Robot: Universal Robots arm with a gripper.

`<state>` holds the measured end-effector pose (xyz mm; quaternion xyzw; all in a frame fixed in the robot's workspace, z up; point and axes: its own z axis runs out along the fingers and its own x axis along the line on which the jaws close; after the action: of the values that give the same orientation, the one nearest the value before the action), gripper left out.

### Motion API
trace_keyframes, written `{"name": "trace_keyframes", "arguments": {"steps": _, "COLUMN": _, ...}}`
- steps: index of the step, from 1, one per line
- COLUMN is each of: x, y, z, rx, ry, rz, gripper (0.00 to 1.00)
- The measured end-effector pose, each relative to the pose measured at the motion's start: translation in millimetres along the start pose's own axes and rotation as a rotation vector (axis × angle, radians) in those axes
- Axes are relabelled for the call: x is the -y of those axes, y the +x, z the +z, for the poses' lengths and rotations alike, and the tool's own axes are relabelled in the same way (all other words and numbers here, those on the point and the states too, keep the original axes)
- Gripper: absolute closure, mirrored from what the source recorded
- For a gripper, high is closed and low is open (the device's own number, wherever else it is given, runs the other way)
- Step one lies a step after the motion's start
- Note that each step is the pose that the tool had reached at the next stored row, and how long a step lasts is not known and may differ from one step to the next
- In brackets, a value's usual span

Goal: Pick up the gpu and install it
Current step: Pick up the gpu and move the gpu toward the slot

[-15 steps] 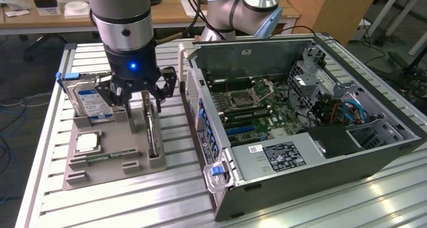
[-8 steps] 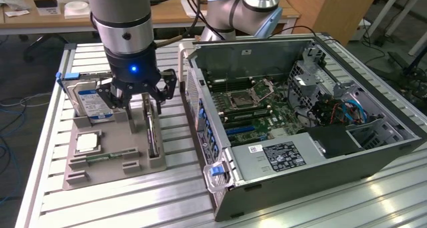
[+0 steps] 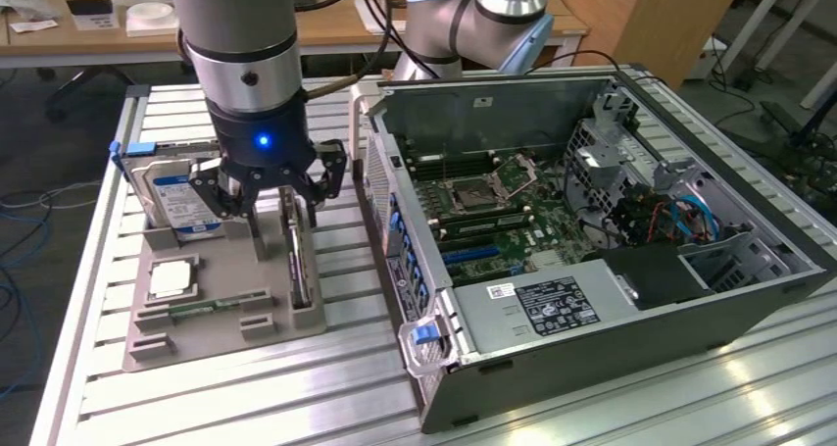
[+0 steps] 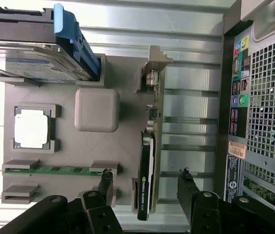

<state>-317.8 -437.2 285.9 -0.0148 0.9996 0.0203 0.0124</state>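
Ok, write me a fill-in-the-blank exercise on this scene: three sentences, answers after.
1. The open gripper straddles the ___, which stands on edge in the grey holder.
2. The hard drive in that holder carries a white and ___ label.
3. The computer case stands on the exterior view's ___ of the holder.
Missing words: gpu; blue; right.

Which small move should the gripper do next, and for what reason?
Probably lower straight down a little. The gripper is open, with one finger on each side of the gpu, which stands on edge in the tray. In the exterior view the gripper seems barely at the card's top edge, so closing now might catch too little.
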Motion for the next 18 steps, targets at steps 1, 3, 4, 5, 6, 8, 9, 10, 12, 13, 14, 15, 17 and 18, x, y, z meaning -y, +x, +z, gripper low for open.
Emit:
{"name": "trace_keyframes", "arguments": {"steps": 1, "x": 0.1, "y": 0.0, "z": 0.7, "rx": 0.0000, "ry": 0.0000, "rz": 0.000, "gripper": 0.35}}
{"name": "trace_keyframes", "arguments": {"steps": 3, "x": 0.3, "y": 0.1, "z": 2.2, "rx": -0.0001, "ry": 0.0001, "rz": -0.001, "gripper": 0.35}}
{"name": "trace_keyframes", "arguments": {"steps": 4, "x": 0.3, "y": 0.1, "z": 3.0, "rx": -0.0001, "ry": 0.0000, "rz": -0.002, "gripper": 0.35}}
{"name": "trace_keyframes", "arguments": {"steps": 5, "x": 0.4, "y": 0.1, "z": 3.8, "rx": 0.0000, "ry": -0.0001, "rz": -0.002, "gripper": 0.35}}
{"name": "trace_keyframes", "arguments": {"steps": 6, "x": 0.4, "y": 0.1, "z": 4.5, "rx": -0.0001, "ry": 0.0000, "rz": -0.002, "gripper": 0.35}}
{"name": "trace_keyframes", "arguments": {"steps": 8, "x": 0.5, "y": 0.1, "z": 5.9, "rx": -0.0002, "ry": -0.0001, "rz": -0.003, "gripper": 0.35}}
{"name": "trace_keyframes", "arguments": {"steps": 9, "x": 0.6, "y": 0.2, "z": 6.7, "rx": -0.0001, "ry": 0.0000, "rz": -0.003, "gripper": 0.35}}
{"name": "trace_keyframes", "arguments": {"steps": 10, "x": 0.6, "y": 0.2, "z": 7.4, "rx": -0.0002, "ry": 0.0000, "rz": -0.003, "gripper": 0.35}}
{"name": "trace_keyframes", "arguments": {"steps": 12, "x": 0.7, "y": 0.2, "z": 8.8, "rx": -0.0002, "ry": 0.0000, "rz": -0.004, "gripper": 0.35}}
{"name": "trace_keyframes", "arguments": {"steps": 13, "x": 0.7, "y": 0.2, "z": 9.4, "rx": -0.0002, "ry": -0.0001, "rz": -0.004, "gripper": 0.35}}
{"name": "trace_keyframes", "arguments": {"steps": 14, "x": 0.7, "y": 0.2, "z": 9.9, "rx": -0.0002, "ry": 0.0000, "rz": -0.004, "gripper": 0.35}}
{"name": "trace_keyframes", "arguments": {"steps": 15, "x": 0.8, "y": 0.2, "z": 10.3, "rx": -0.0003, "ry": 0.0000, "rz": -0.004, "gripper": 0.35}}
{"name": "trace_keyframes", "arguments": {"steps": 17, "x": 0.8, "y": 0.3, "z": 10.3, "rx": -0.0005, "ry": 0.0001, "rz": -0.004, "gripper": 0.35}}
{"name": "trace_keyframes", "arguments": {"steps": 18, "x": 0.8, "y": 0.3, "z": 10.4, "rx": -0.0004, "ry": 0.0001, "rz": -0.004, "gripper": 0.35}}
